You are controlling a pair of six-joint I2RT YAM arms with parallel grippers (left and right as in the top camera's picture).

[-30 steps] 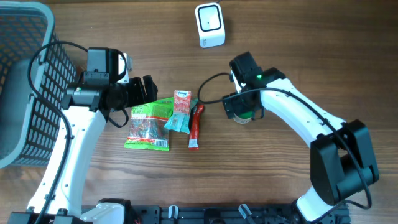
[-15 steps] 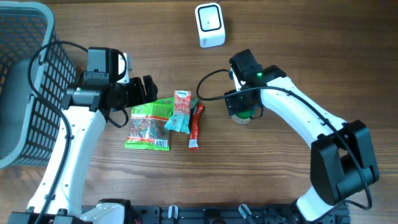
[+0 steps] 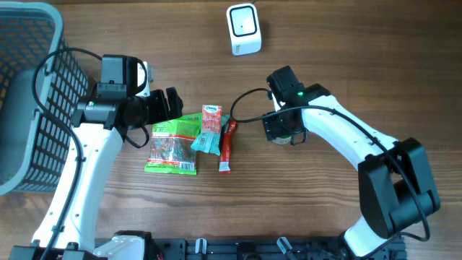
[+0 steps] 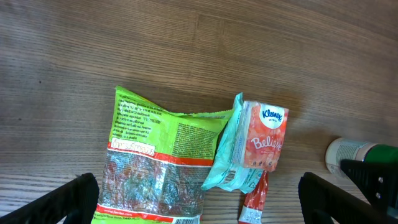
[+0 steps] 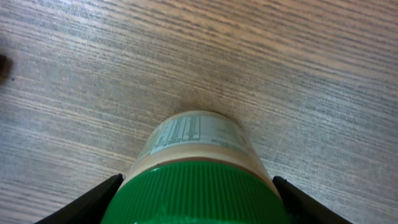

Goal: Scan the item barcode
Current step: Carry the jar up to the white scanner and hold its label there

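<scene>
A jar with a green ribbed lid [image 5: 199, 180] and a pale label stands on the wood table, right of the snack pile. My right gripper [image 5: 198, 202] is closing on the jar but still part open, one black finger on each side of the lid; from overhead the arm covers most of the jar [image 3: 286, 137]. The white barcode scanner [image 3: 243, 29] sits at the back centre. My left gripper [image 3: 173, 105] hangs open above the pile, nothing between its fingers [image 4: 74, 199].
The pile holds a green snack bag [image 3: 172, 144], an orange tissue pack [image 3: 210, 119], a teal packet [image 3: 206, 142] and a red stick pack [image 3: 227, 148]. A grey basket [image 3: 29, 87] fills the left edge.
My right gripper's fingers have closed in around the jar lid, and the wrist has shifted slightly. The left arm has not moved.
</scene>
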